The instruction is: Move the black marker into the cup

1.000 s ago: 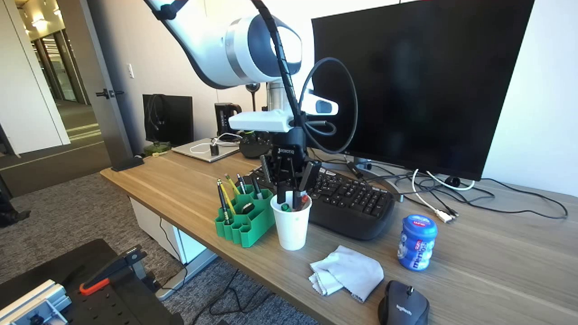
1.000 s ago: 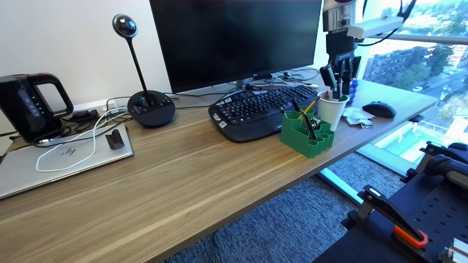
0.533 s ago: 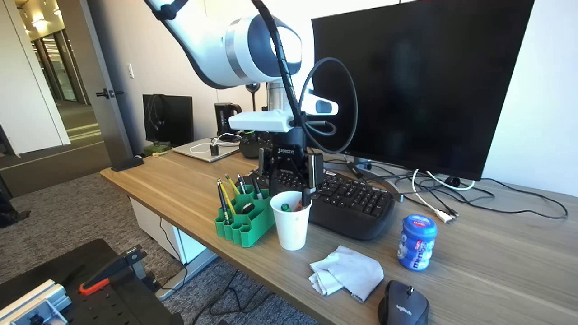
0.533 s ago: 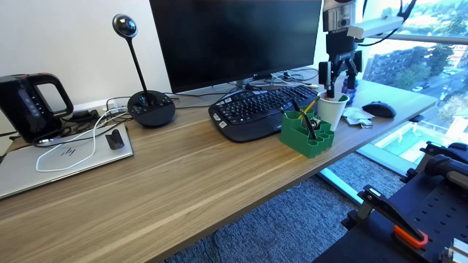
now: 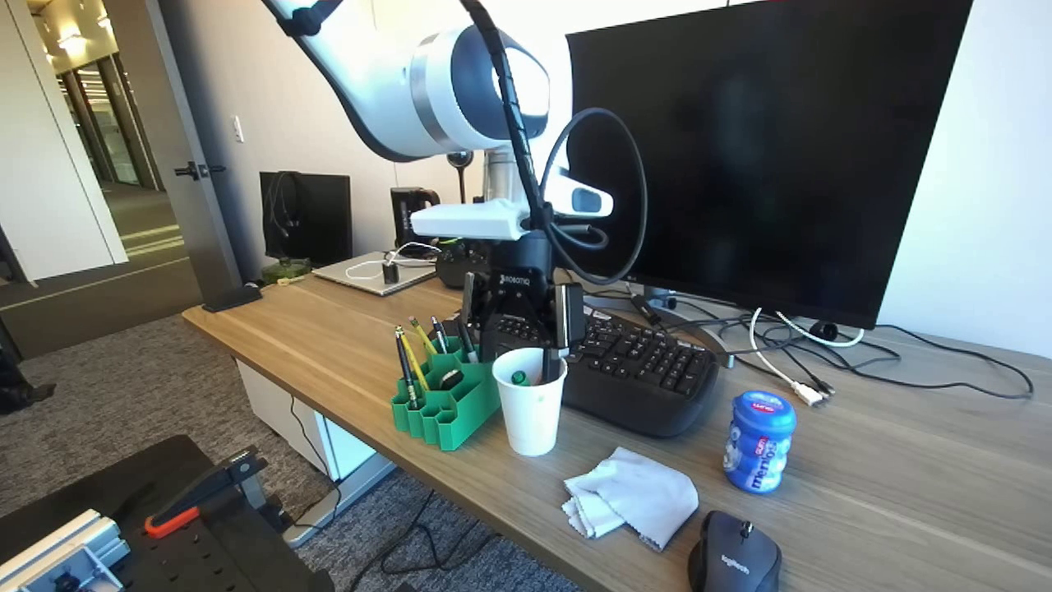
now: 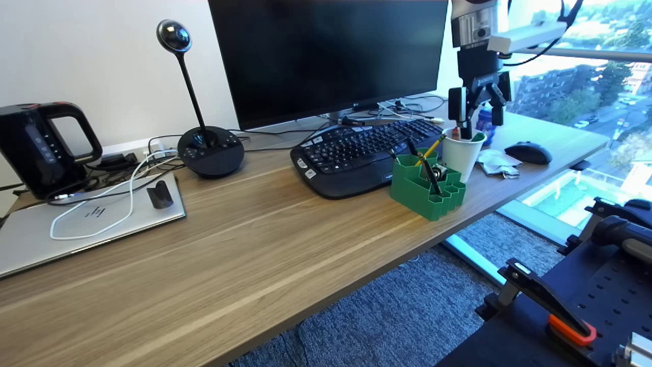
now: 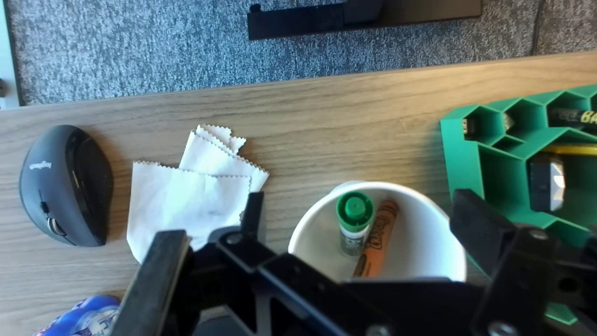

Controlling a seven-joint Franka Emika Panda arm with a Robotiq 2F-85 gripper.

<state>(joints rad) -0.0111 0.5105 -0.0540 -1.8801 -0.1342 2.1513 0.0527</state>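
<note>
The white cup stands upright on the desk in both exterior views. From above, in the wrist view, a green-capped marker and an orange marker-like stick lean inside the cup. My gripper is open wide just over it, its fingertips on either side of the rim with nothing held. The gripper's body hides part of the cup's inside. A dark pen or marker stands in the green organizer; I cannot tell whether this is the black marker.
Close beside the cup is the green organizer with pencils and pens. A white cloth, a mouse and a blue can lie on the opposite side. Behind are the keyboard and a large monitor.
The fingers have spread from close together at the cup's mouth to wide apart. The arm has shifted slightly. The cup, green marker and orange stick look unmoved.
</note>
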